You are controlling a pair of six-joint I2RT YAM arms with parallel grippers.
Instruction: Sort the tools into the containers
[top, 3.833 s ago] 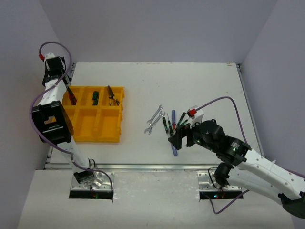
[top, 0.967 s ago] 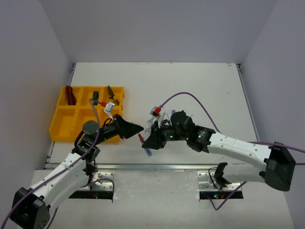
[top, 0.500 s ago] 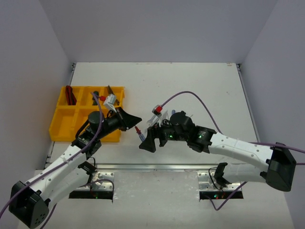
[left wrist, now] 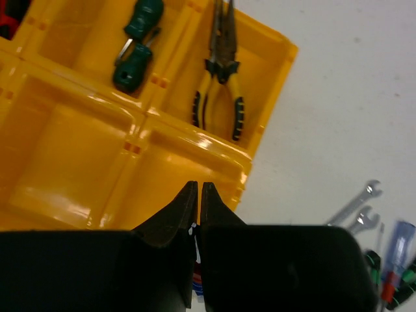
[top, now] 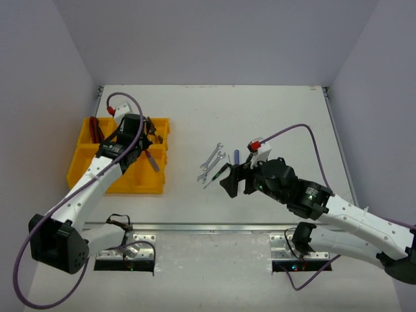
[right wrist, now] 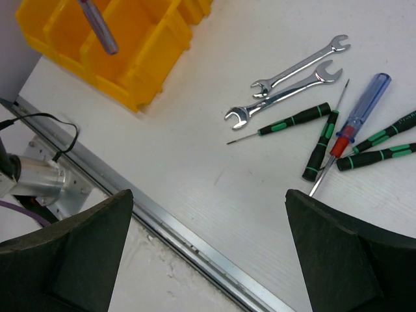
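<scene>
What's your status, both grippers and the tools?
Left gripper shut on a screwdriver over the tray. Right gripper open, empty, by the loose wrenches and screwdrivers. Nothing blocking the tray.

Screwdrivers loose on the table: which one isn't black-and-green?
The blue-handled screwdriver. It has a clear blue handle with a red collar and lies among the black-and-green screwdrivers, right of the two wrenches.

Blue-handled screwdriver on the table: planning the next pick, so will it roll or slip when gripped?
The blue-handled screwdriver is probably stiff and light: thin metal shaft, clear plastic handle. The handle looks round, so a nudge may roll it on the flat table. Its shaft lies close beside a green-black screwdriver, which might shift too.
</scene>
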